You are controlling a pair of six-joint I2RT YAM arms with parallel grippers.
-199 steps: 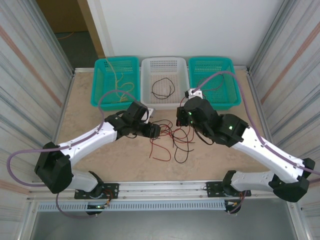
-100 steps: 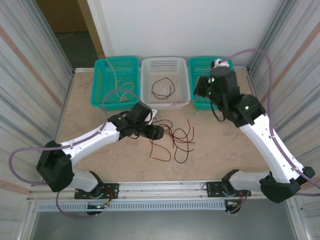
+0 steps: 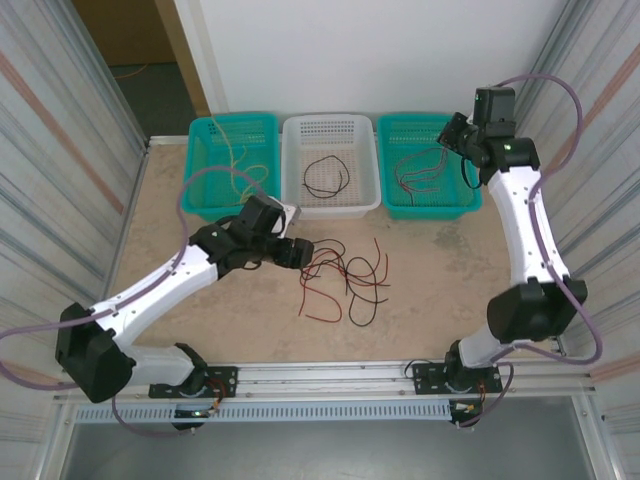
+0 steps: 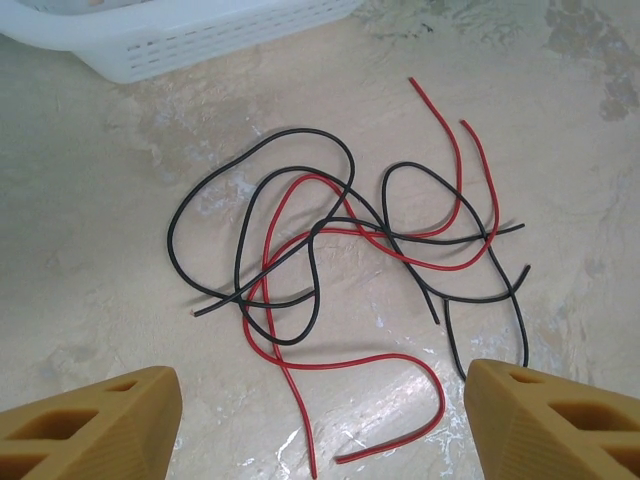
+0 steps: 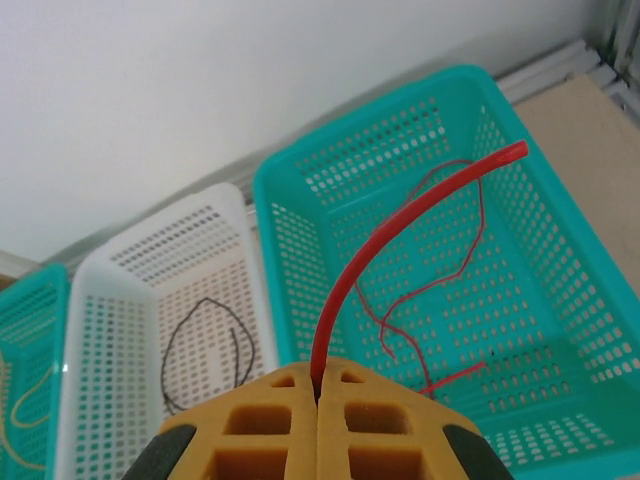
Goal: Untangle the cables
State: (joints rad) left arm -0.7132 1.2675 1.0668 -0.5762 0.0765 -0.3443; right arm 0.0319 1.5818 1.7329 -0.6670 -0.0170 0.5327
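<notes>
A tangle of red and black cables [image 3: 345,272] lies on the table in front of the baskets. My left gripper [image 3: 298,252] hovers at its left edge, open, with a loose red cable end lying between the fingertips in the left wrist view, where the tangle [image 4: 318,228] spreads ahead of the gripper [image 4: 320,420]. My right gripper [image 3: 455,135] is raised over the right teal basket [image 3: 425,118], shut on a red cable [image 5: 400,218] that arches up out of the closed jaws [image 5: 318,385]. Another thin red cable [image 5: 440,270] lies inside that basket.
A white basket [image 3: 330,120] in the middle holds a black cable [image 3: 325,178]. The left teal basket [image 3: 232,118] holds a pale yellow cable [image 3: 240,170]. Metal walls close in both sides, and a rail runs along the near edge.
My right arm has lifted away from the tangle and swung back right to above the right teal basket, carrying a red cable. My left gripper has opened wider beside the tangle.
</notes>
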